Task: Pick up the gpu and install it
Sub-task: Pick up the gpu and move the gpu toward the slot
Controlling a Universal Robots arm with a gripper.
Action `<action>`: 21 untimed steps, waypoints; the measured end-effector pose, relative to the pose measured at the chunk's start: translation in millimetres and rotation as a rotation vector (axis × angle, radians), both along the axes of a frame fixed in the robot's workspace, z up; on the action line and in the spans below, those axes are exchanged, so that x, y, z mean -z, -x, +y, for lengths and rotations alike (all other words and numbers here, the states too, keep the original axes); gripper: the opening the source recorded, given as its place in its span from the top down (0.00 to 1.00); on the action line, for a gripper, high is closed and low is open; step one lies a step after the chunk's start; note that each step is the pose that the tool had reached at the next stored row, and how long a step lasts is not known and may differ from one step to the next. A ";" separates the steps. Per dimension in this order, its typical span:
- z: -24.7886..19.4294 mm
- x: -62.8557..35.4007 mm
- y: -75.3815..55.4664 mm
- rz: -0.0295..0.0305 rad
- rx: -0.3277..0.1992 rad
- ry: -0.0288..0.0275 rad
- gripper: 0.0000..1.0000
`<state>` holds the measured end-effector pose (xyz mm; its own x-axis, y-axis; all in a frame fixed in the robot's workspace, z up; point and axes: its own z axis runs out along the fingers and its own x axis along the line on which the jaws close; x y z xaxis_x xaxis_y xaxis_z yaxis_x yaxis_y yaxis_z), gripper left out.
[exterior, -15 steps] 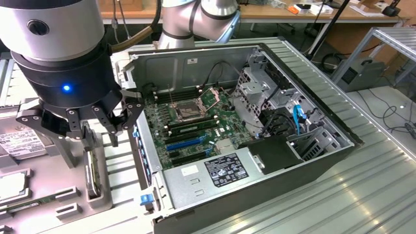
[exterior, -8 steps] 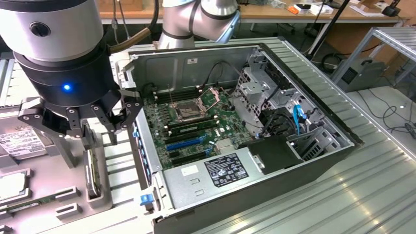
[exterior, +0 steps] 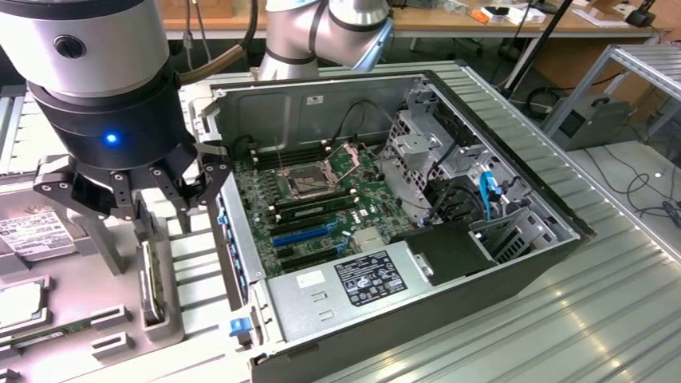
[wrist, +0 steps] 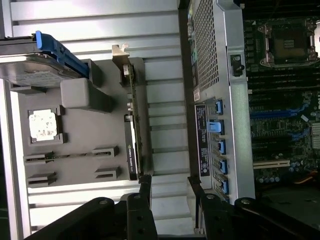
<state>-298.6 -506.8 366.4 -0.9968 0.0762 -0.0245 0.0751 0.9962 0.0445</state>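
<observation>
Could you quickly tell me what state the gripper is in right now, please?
Gripper: open, holding nothing, close to the thin black-and-green gpu card with silver bracket.

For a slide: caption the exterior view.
Open black gripper near the thin gpu card standing in a grey tray, beside the open computer case.
</observation>
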 end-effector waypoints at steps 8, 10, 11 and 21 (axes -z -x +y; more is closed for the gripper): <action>6.4 3.5 0.0 0.0000 0.000 0.0000 0.58; 7.2 4.0 0.0 0.0000 0.000 0.0000 0.58; 7.7 4.3 0.0 0.0000 0.000 0.0000 0.58; 15.8 8.9 0.0 0.0000 0.000 0.0000 0.58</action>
<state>-298.6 -491.0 357.5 -0.9968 0.0762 -0.0245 0.0751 0.9962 0.0444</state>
